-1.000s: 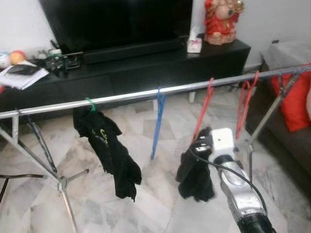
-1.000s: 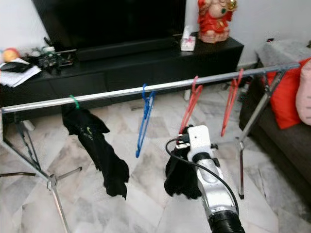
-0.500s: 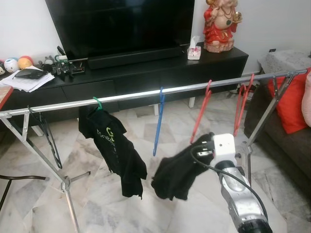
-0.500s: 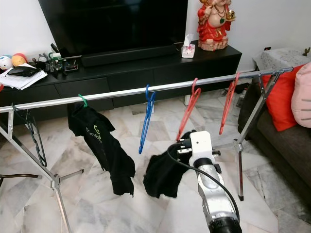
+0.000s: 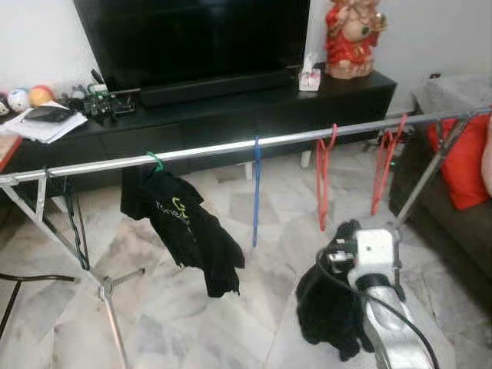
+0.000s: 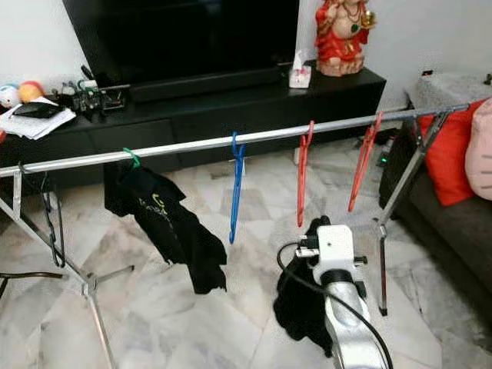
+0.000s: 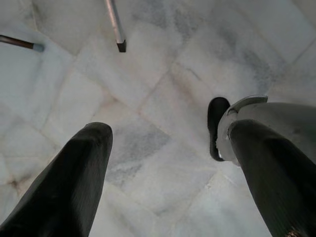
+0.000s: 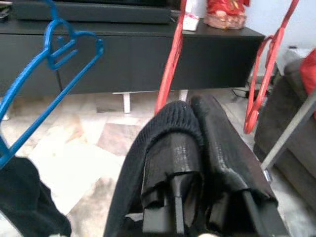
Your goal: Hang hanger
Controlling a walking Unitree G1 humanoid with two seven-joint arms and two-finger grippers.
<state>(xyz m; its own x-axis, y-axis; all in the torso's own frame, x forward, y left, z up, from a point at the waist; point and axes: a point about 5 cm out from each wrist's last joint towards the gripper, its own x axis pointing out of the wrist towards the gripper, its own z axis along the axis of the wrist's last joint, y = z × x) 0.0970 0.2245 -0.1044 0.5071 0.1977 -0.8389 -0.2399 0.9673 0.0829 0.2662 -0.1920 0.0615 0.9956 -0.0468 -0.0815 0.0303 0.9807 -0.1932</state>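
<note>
Right gripper (image 8: 197,148), nearest the camera, was closed with its two black fingers pressed together and sheathed in a black garment (image 6: 298,304), which hung in a limp bundle below the silver arm (image 6: 346,330) over the marble floor (image 6: 192,323). Whether a hanger lay inside that bundle could not be told. Left gripper (image 7: 168,163) hung low with its fingers spread wide apart and nothing between them, pointing down at the marble tiles and a foot of the rack.

Beyond the held garment ran the silver clothes rail (image 6: 192,144), crossing the scene from the robot's left to its right on folding metal legs (image 6: 88,288). Along the rail, from left to right, hung a dark empty hanger (image 6: 52,219), a green hanger (image 6: 132,158) carrying a black T-shirt with green print (image 6: 165,223), a blue hanger (image 6: 237,188), a red hanger (image 6: 304,181) and a second red hanger (image 6: 363,165). The blue and both red hangers were bare. The right gripper sat below the rail, roughly under the nearer red hanger and apart from it.

Farther back stood a black TV console (image 6: 231,108) bearing a large dark television (image 6: 177,38), a tissue box (image 6: 298,73), a red figurine (image 6: 344,34) and, at its left end, papers and small objects (image 6: 34,115). A sofa with a red cushion (image 6: 450,154) stood at the right.
</note>
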